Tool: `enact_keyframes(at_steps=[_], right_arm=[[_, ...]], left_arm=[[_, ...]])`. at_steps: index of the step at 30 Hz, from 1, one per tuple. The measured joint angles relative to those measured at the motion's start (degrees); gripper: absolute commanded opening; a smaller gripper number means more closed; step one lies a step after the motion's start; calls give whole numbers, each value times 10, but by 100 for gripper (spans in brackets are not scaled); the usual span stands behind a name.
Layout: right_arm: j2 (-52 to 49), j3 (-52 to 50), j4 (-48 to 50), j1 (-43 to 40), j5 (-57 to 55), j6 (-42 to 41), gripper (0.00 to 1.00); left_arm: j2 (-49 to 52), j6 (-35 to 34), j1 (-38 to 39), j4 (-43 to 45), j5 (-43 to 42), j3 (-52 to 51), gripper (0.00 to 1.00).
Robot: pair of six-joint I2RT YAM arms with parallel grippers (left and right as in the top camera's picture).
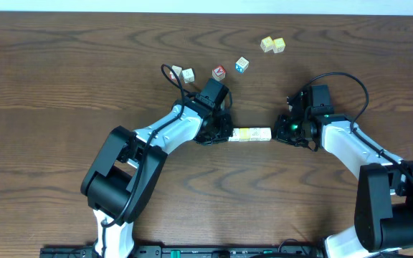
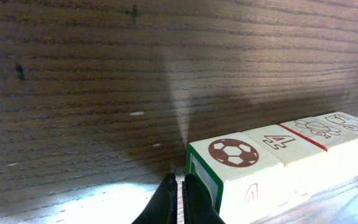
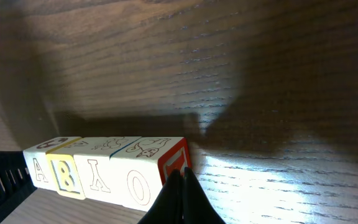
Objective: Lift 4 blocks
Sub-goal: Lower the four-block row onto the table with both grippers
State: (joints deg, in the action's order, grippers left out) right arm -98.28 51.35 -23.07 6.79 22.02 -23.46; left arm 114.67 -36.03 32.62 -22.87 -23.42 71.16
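Cubes of pale wood [image 1: 250,134], four in a row, sit mid-table between left gripper [image 1: 223,133] and right gripper [image 1: 278,132], whose closed, empty fingers meet its ends. Left wrist view shows a football picture [image 2: 233,152]; right wrist, side letters [image 3: 67,176].

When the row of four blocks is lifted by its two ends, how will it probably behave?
The row of four blocks is separate cubes, so it may buckle at a seam if pressure drops. Faces look smooth, so slipping seems possible. Each cube looks rigid, probably light.
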Motion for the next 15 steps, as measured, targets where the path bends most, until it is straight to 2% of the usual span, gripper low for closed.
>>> enact_keyframes(at_steps=[15], right_arm=[[0, 0, -5, 4, 1, -1, 1]], left_arm=[[0, 0, 7, -14, 30, 0, 7]])
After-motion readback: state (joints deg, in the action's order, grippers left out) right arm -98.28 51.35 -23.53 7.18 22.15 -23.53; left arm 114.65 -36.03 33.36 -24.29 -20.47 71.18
